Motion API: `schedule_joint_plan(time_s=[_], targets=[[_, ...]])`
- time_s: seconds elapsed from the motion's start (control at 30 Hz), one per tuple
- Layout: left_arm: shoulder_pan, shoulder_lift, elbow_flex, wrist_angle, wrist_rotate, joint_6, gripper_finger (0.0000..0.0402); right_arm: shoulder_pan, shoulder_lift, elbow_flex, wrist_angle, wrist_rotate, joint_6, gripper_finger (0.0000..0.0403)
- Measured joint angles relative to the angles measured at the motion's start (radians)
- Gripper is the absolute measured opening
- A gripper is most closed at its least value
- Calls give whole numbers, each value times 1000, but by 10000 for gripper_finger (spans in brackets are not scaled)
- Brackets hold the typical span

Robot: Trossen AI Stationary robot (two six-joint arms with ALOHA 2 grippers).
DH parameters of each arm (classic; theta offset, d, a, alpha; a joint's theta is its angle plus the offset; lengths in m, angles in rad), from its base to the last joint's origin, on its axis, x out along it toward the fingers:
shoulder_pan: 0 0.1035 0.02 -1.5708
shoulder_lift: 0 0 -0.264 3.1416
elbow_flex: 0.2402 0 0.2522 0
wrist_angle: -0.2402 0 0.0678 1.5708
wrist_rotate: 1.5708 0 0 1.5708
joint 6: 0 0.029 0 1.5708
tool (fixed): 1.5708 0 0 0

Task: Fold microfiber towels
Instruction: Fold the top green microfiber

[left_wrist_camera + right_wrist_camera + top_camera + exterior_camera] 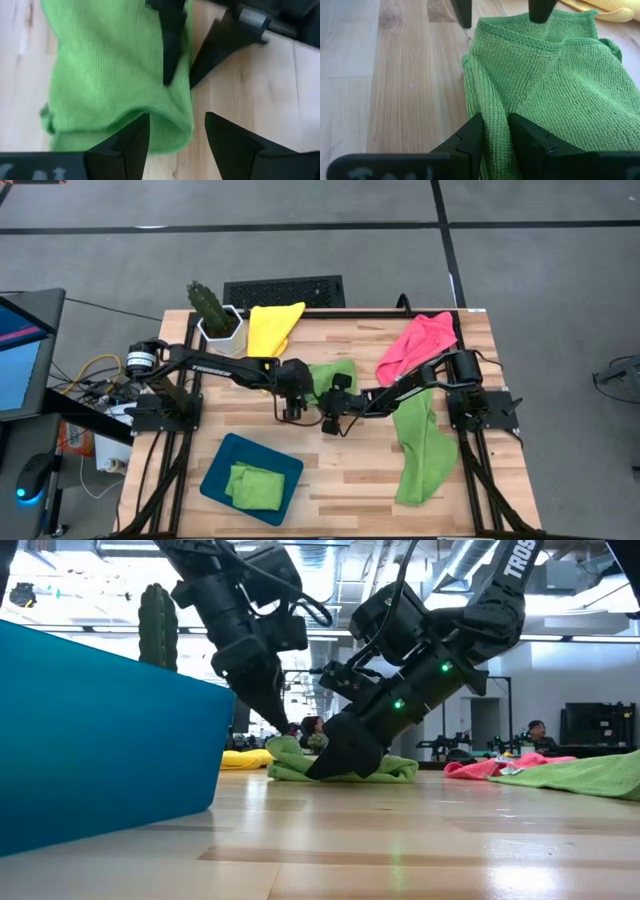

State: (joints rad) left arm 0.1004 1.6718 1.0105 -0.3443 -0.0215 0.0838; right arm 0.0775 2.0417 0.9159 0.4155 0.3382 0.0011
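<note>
In the high view we see both arms meeting at the middle of the wooden tabletop (350,470), over a lime green towel (333,376) that lies crumpled just above centre. The right gripper (495,131) has its fingers pressed narrow on a raised fold at that towel's edge, pinching the cloth between them. The left gripper (176,131) hangs over the opposite edge of the same towel with its fingers spread apart and nothing between them but cloth edge and bare wood below; we cannot tell whether the tips touch the fabric. In the low view the two grippers lean toward each other at centre frame, the towel bunched on the wood beneath them. A yellow towel (272,326) lies at the upper middle of the high view, beside a potted cactus (210,308), and a pink towel (415,344) lies at the upper right. A long green towel (422,452) stretches down the right side. At the lower left a dark teal tray (218,478) holds a folded green towel (254,485). A black keyboard (284,290) sits on the floor beyond the tabletop's top edge.
</note>
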Motion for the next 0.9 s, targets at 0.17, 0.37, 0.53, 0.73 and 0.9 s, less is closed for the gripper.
schedule_joint_plan(time_s=[0.17,0.37,0.53,0.73,0.9], targets=[[16,16,-1,-2,27,-17,185,0,0,-1,6,0,-1,123],[22,37,0,22,69,-42,185,0,0,-1,9,0,-1,123],[25,45,1,26,69,-45,179,0,1,-1,12,0,-1,123],[26,65,0,60,69,-40,125,0,1,-1,12,0,-1,123],[26,65,3,82,61,-5,73,0,1,-1,11,0,-1,123]])
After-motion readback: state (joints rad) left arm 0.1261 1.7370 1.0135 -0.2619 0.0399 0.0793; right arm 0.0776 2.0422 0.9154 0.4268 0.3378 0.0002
